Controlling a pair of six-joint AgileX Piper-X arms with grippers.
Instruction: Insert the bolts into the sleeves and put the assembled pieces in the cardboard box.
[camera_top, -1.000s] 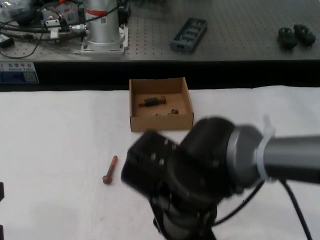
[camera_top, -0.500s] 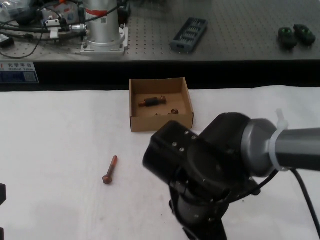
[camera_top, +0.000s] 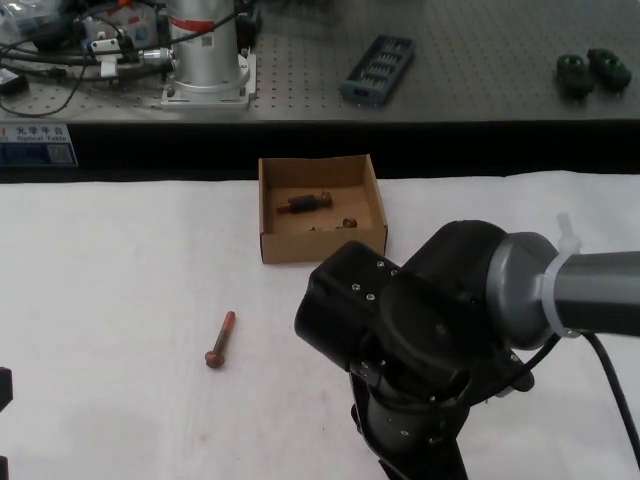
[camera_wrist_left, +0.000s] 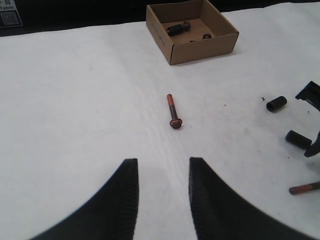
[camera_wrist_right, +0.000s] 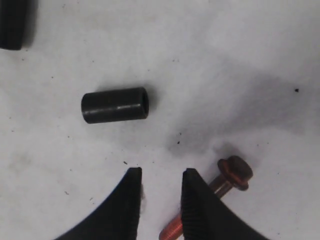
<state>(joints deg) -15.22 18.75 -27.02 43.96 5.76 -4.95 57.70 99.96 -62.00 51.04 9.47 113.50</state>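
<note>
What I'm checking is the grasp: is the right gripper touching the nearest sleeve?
Apart: the right wrist view shows bare cloth between the nearest sleeve and the right gripper.

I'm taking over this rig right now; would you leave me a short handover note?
Left gripper: open, empty, back from a loose bolt.
Right gripper: open, empty, low, just short of a sleeve, a second bolt beside one finger; another sleeve close by.
Done: one assembled piece lies in the box.
Left: sleeve both bolts, then box them.
</note>
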